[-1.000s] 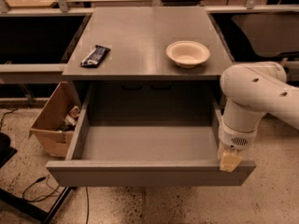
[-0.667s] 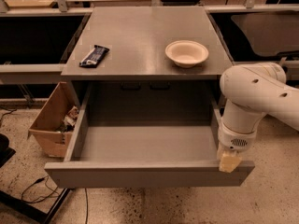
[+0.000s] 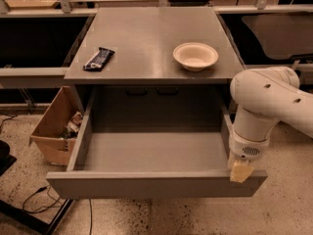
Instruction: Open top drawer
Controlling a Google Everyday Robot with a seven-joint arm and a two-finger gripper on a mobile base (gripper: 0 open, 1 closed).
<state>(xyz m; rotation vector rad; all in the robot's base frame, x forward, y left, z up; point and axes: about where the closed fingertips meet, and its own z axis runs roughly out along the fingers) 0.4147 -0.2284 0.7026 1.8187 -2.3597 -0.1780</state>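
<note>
- The top drawer [image 3: 151, 151] is the big grey box under the table top [image 3: 146, 28]; it sticks far out toward the front, and you can see right down to its bare grey bottom; I would say the job is almost done.
- The gripper [image 3: 241, 171] is at the right end of the drawer's front wall, right at the top edge; its pale yellow tip sits on or over that edge; I cannot tell if it is apart, together, or clamped on the wall.
- The white arm [image 3: 266, 99] comes in from the right and bends down to that corner.
- On the table top there is a white bowl [image 3: 195, 56] near the right and a dark snack bar [image 3: 99, 58] near the left; they are well apart, and neither hangs over the drawer.
- A cardboard box [image 3: 51, 126] stands on the floor just beside the left side of the drawer.
- How to do this step well, as I see it — pull straight toward the front, slow and level; the hold is at one end and not in the middle, so a hard tug could twist the drawer and make it stick.
- Do not push down on the front wall; that could tip the drawer.
- Stop before the drawer comes all the way out — it is far out already; then lift the gripper up and away without bumping the wall.
</note>
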